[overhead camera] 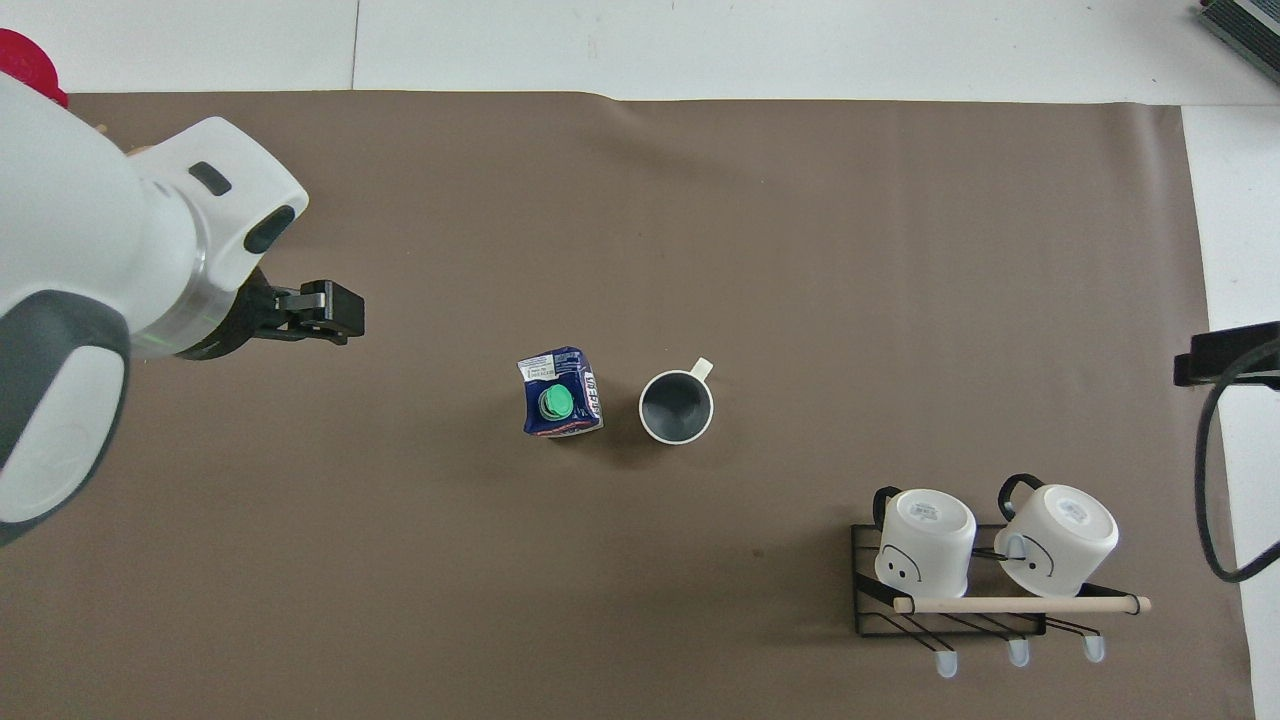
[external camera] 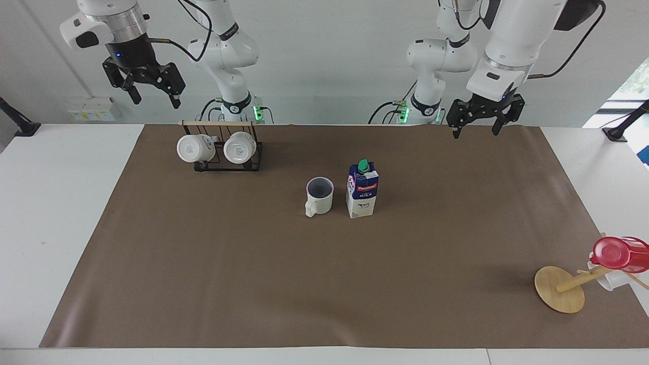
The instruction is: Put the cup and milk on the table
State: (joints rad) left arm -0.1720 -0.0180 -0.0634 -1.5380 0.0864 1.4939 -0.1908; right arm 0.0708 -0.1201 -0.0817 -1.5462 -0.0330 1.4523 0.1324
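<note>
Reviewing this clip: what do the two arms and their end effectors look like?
Both arms are glossy white with rounded joints, black bands and loose black cables. The left end effector and the right end effector are black, two-fingered, each below a white wrist block; green lights glow at both bases.

The mat (external camera: 324,284) lies bare along its whole edge farthest from the robots, and wide bare strips flank its middle. There the cup (external camera: 320,195) and milk (external camera: 362,189) stand just beside each other, a narrow gap between. A mug rack (external camera: 221,148) blocks the robot-side edge toward the right arm's end; an upright wooden stand (external camera: 560,289) blocks the corner farthest from the robots at the left arm's end.
</note>
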